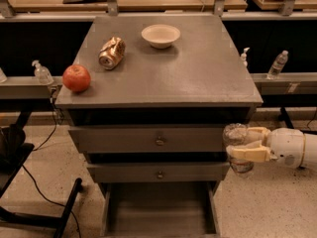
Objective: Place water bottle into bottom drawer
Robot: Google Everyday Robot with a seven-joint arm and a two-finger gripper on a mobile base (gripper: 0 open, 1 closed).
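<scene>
Reaching in from the right edge of the camera view, the white arm ends in a cream-coloured claw [237, 144] just off the right front corner of the grey table [198, 78]. Its two fingers [250, 154] are closed around the middle of the water bottle [234, 133], which stands roughly upright in the grip. The bottle's clear top shows above the fingers and its base below them. It hangs level with the two shut drawers with knobs [148, 139], overlapping their right ends as seen from the camera.

The bottom drawer [158, 209] is pulled out toward the camera under those two, its flat floor bare. The bottle is up and to the right of it, not over the drawer floor.

On the table top a red apple [77, 78] sits near the left front corner. A dented can [111, 52] lies on its side behind it, and a white bowl [160, 35] rests toward the back. A slim clear bottle [278, 64] stands on the ledge at right, and a pump bottle [42, 72] on the ledge at left.
</scene>
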